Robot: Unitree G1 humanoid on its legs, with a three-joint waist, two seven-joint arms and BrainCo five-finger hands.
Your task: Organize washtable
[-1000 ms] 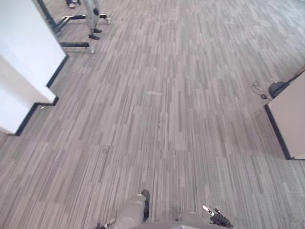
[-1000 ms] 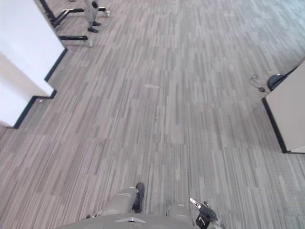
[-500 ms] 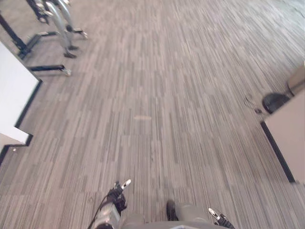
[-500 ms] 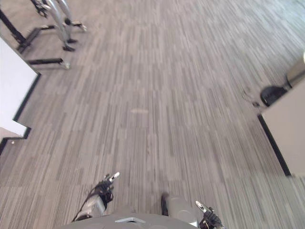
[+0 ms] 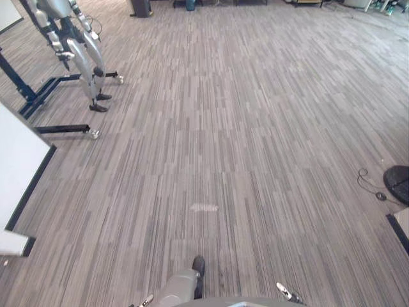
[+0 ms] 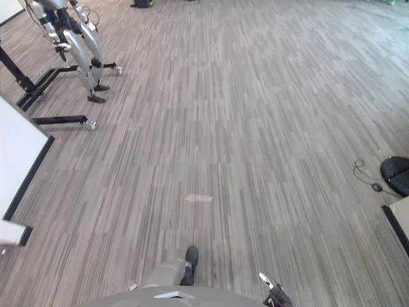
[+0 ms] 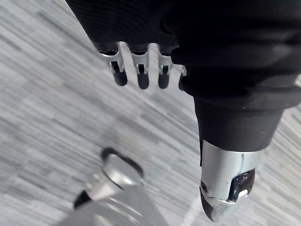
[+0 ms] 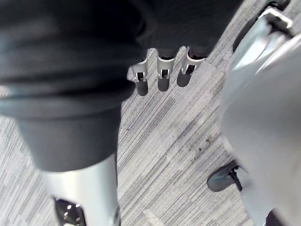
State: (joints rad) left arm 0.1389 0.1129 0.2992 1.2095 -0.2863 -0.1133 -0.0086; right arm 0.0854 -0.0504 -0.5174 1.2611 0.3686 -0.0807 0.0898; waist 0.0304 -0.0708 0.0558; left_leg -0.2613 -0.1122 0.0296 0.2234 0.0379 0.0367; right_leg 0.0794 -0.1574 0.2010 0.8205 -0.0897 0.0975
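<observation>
Nearest, the left robot hand and the right robot hand hang over the striped carpet floor, fingers relaxed and apart, holding nothing. Ahead lies a pale mark. Left of the mark stands a white panel, right of it a black round base, and far beyond it to the left a wheeled black frame

— What's changed?
— The camera moved: more carpet shows beyond the pale mark, and more of the black wheeled stand.
— The hands?
— The left hand swung back, farther from that mark.
</observation>
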